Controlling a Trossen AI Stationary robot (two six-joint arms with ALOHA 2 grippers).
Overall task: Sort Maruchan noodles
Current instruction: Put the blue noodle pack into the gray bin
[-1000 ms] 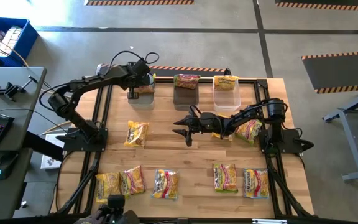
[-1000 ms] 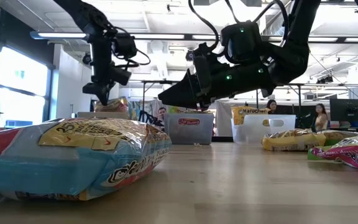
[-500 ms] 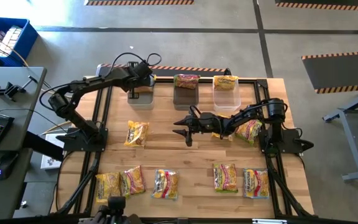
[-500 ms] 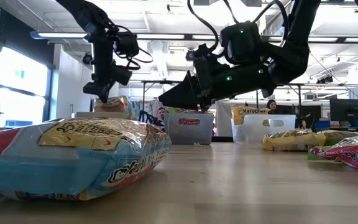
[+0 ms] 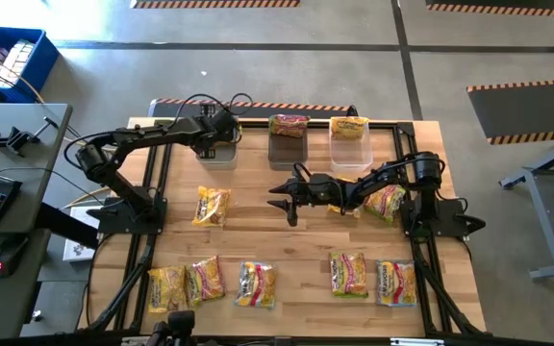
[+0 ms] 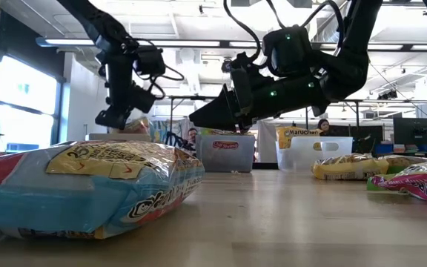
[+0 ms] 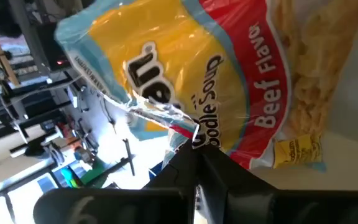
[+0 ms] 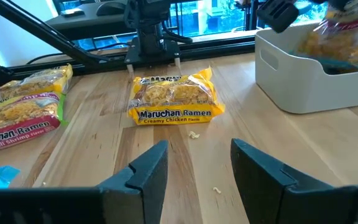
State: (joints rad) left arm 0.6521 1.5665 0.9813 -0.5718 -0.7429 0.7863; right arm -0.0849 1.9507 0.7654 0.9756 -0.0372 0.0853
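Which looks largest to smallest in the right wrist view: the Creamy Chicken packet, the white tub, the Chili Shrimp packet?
1. white tub, though cut off by the frame edge.
2 and 3. Creamy Chicken packet and Chili Shrimp packet: these look alike, and the Chili Shrimp one is partly cropped, so no ranking.

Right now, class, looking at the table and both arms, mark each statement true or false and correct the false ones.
1. The left gripper is at the left tub. True.
2. The right gripper holds a packet. False: it is open and holds nothing.
3. The Beef packet is pinched in the left gripper. True.
4. All three tubs hold nothing. False: the middle tub and the right tub each show a packet.
5. A Creamy Chicken packet lies on the table. True.
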